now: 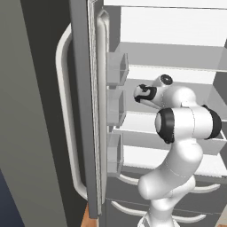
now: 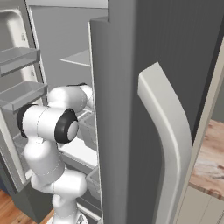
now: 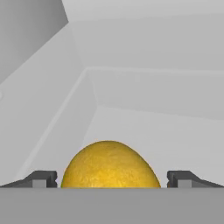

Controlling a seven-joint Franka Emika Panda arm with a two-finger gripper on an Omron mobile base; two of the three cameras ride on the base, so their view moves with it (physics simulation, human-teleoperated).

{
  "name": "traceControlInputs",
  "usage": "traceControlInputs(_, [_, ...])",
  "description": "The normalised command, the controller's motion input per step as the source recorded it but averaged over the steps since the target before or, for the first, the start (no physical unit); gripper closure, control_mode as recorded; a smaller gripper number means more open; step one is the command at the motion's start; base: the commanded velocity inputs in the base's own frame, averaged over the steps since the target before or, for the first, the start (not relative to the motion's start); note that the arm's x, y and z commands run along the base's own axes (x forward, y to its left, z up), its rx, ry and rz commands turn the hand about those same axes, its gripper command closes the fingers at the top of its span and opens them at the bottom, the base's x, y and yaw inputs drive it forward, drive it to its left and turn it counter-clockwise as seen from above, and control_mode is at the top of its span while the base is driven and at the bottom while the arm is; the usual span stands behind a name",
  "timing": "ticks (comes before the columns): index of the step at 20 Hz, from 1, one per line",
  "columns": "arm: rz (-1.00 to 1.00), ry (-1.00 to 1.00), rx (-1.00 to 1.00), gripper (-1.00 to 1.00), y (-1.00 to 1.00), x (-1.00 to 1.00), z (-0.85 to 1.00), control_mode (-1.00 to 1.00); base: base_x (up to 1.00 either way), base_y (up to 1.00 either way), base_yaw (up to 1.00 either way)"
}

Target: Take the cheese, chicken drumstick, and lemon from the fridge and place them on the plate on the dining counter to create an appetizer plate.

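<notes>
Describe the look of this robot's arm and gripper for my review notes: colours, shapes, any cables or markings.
The arm is glossy white, built of rounded, bulbous segments, with black bands at the joints and a black-ringed round cap near the wrist. No cables or markings are visible. In the hand view, the gripper shows two small, dark grey, blocky fingertips.

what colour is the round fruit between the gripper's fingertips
Mottled yellow-orange: the smooth round lemon shows best in the hand view.
</notes>
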Motion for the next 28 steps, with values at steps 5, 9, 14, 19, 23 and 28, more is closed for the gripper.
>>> traceControlInputs(5, [-0.04, 0.00, 0.00, -1.00, -0.02, -0.06, -0.51, -1.00, 0.00, 0.00, 0.00])
traceControlInputs(9, [-0.05, 0.00, 0.00, -1.00, -0.05, -0.04, -0.55, -1.00, 0.00, 0.00, 0.00])
traceControlInputs(14, [-0.04, 0.05, 0.00, 1.00, 0.00, -0.04, -0.65, -1.00, 0.00, 0.00, 0.00])
traceControlInputs(19, [-0.04, 0.07, 0.00, 1.00, 0.00, -0.05, -0.55, -1.00, 0.00, 0.00, 0.00])
traceControlInputs(23, [0.00, 0.00, 0.00, 1.00, 0.00, 0.00, -0.06, -1.00, 0.00, 0.00, 0.00])
traceControlInputs(28, [-0.01, -0.10, 0.00, 1.00, 0.00, -0.22, -0.28, -1.00, 0.00, 0.00, 0.00])
